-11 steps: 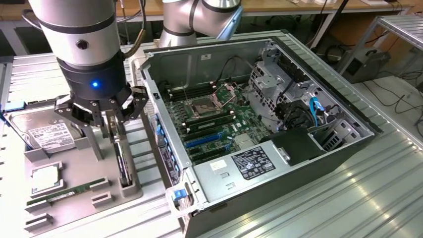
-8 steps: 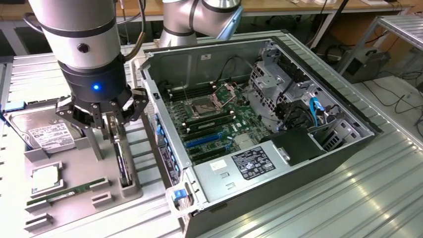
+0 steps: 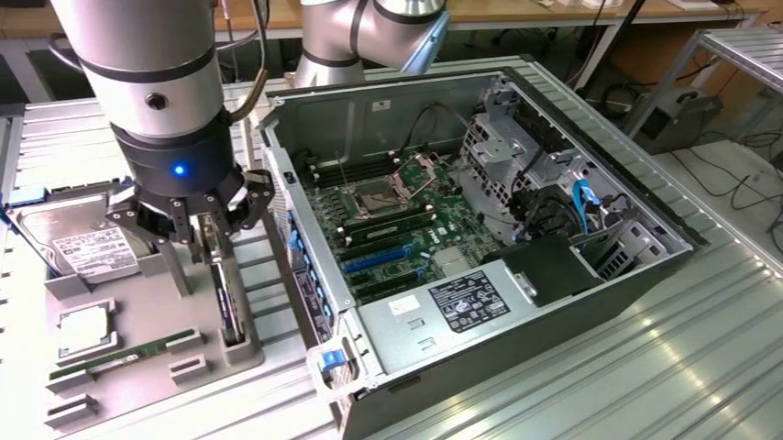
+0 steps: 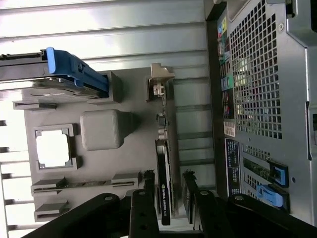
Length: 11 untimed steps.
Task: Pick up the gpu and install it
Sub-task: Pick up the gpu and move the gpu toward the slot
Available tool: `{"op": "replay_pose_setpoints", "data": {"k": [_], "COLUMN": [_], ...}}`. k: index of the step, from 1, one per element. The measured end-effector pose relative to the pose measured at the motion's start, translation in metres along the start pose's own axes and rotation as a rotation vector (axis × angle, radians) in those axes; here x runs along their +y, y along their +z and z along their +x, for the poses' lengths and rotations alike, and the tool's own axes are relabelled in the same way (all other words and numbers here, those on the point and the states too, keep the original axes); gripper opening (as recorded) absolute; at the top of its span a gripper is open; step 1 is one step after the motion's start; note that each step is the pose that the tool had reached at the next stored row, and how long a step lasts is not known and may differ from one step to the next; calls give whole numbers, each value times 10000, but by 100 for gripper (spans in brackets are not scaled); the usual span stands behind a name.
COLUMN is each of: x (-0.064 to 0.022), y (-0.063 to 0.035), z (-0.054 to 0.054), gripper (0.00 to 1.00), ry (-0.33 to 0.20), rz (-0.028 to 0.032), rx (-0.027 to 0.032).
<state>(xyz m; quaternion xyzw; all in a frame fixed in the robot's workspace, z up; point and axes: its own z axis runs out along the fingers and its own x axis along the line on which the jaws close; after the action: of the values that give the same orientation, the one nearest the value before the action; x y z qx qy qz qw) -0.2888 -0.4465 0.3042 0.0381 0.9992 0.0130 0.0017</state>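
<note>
The gpu (image 3: 229, 298) is a thin black card standing on edge in a slot of the grey holder tray (image 3: 135, 385), at the exterior view's left. My gripper (image 3: 205, 240) hangs right over the card's upper end, open. In the wrist view the gpu (image 4: 164, 196) runs between the two black fingers (image 4: 147, 198), which straddle it. A gap shows between the card and the far finger. Its silvery bracket (image 4: 159, 82) sits at the end away from the gripper (image 4: 168, 176).
The open computer case (image 3: 636, 220) lies beside the tray, its motherboard (image 3: 410, 229) and blue slots (image 3: 373, 261) exposed. On the tray sit a hard drive (image 3: 86, 246) with a white label, a processor (image 3: 83, 330) and a green memory stick (image 3: 123, 353). The case's rear grille (image 4: 257, 84) is close by.
</note>
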Motion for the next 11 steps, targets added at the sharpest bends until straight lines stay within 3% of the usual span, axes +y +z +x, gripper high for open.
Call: {"op": "replay_pose_setpoints", "data": {"k": [5,11], "x": [-5,-5], "y": [129,134], "z": [16,16], "gripper": [36,36], "ry": [4,5], "rz": [0,0], "rx": [-10,-10]}}
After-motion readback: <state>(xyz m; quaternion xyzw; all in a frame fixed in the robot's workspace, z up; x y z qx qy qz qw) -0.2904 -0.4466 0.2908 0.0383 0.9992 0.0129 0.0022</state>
